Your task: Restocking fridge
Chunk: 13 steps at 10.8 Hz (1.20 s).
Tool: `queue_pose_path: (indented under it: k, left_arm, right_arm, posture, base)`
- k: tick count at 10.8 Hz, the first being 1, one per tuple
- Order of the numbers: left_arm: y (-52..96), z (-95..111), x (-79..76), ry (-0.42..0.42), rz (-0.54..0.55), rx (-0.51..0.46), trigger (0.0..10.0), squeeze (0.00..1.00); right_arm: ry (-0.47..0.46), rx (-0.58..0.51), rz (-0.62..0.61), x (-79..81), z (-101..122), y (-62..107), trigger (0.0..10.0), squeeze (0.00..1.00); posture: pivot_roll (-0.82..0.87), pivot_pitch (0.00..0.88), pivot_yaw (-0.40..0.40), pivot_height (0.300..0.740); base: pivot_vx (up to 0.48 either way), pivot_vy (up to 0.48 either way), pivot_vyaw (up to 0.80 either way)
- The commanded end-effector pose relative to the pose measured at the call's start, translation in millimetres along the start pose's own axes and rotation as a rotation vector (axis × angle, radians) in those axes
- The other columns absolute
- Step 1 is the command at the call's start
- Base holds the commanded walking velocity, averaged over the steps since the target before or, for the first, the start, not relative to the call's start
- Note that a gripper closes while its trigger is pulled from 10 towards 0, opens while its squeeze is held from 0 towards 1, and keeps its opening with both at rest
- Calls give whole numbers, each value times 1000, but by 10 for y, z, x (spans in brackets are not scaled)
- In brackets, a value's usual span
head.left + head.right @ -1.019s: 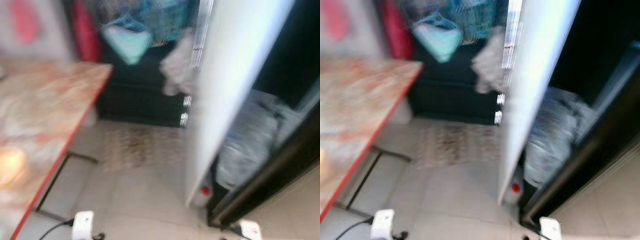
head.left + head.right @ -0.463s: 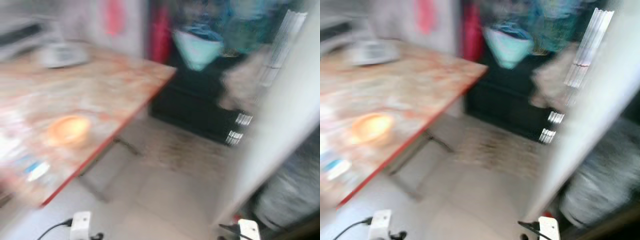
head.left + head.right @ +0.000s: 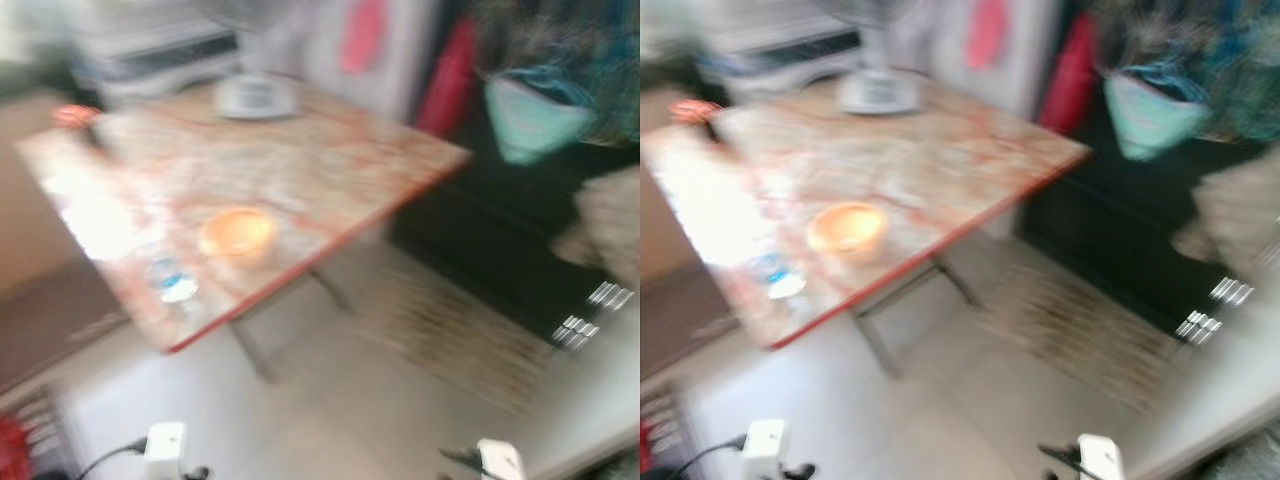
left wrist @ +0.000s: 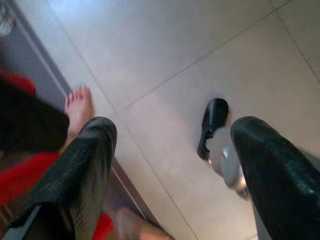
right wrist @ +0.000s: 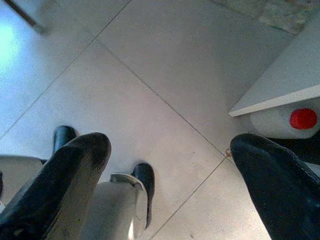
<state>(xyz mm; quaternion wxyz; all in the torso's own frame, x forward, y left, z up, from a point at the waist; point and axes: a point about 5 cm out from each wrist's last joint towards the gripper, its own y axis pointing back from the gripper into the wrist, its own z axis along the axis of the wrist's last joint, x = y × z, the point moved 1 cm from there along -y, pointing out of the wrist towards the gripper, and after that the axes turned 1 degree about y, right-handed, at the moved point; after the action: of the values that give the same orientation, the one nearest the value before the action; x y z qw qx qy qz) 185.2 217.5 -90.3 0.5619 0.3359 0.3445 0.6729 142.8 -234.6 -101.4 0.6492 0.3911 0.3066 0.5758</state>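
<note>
Camera has swung from fridge to table (image 3: 330,150); small water bottle (image 3: 172,285) near its front edge looks light, slippery—grip mid-body; left gripper (image 4: 170,165) and right gripper (image 5: 170,170) hang wide, empty.

A bowl (image 3: 237,232) and bottle (image 3: 172,283) sit on the table (image 3: 330,160), left of the rug (image 3: 450,330).

Bench (image 3: 300,170): marbled orange-white top, red edge. Bowl (image 3: 237,232) on the bench: orange. Floor (image 5: 165,65): pale grey tiles.
</note>
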Motion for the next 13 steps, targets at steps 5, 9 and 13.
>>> queue_pose_path:
  k: [5, 9, 13]
  left_arm:
    - [3, -12, 45, -21, 12, 7, 10000, 0]
    - [3, -12, 45, -21, 13, 7, 10000, 0]
    - [4, -18, 41, -15, 18, 4, 10000, 0]
  right_arm:
    - [4, -2, 7, 30, 7, -8, 10000, 0]
    - [4, -2, 7, 31, 8, -8, 10000, 0]
    - [12, 1, 11, 26, 3, -5, 10000, 0]
  posture:
    - [25, 0, -28, 740]
    - [25, 0, -28, 740]
    - [28, 0, -30, 740]
  base:
    - [0, 0, 800]
    - [0, 0, 800]
    - [0, 0, 800]
